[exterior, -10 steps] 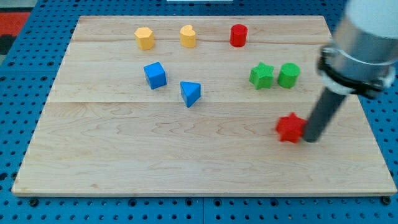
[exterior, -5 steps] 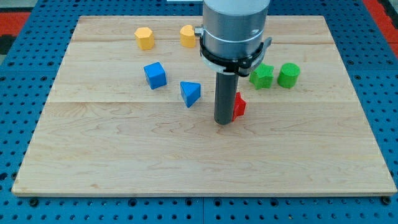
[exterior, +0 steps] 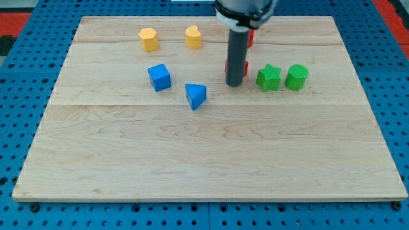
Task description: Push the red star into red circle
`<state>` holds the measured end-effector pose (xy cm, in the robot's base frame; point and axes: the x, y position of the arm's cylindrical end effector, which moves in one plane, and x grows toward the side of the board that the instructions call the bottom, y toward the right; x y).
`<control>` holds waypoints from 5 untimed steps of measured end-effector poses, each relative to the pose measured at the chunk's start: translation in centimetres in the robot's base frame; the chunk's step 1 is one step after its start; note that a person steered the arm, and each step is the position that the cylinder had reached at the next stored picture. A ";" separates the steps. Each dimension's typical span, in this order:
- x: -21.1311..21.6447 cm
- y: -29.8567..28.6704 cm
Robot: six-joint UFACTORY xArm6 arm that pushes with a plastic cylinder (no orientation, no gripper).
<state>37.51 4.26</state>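
My tip (exterior: 234, 84) stands on the board just left of the green star (exterior: 269, 77). The red star (exterior: 246, 68) is right behind the rod, toward the view's top; only thin red slivers show on either side of it. The red circle (exterior: 250, 39) lies a little farther toward the view's top, mostly hidden behind the arm, with only its right edge showing. I cannot tell whether the star touches the circle.
A yellow hexagon (exterior: 148, 39) and a yellow heart (exterior: 193, 37) sit at the view's top left. A blue cube (exterior: 159, 77) and a blue triangle (exterior: 195, 96) lie left of my tip. A green circle (exterior: 296, 76) sits right of the green star.
My tip has swept from the view's right toward the left, then up. The red star has been pushed from the lower right to just below the red circle.
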 end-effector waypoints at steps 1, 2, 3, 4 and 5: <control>-0.7 -1.7; -1.1 0.1; -2.7 2.6; -4.6 1.7; -5.6 -1.2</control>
<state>31.94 3.05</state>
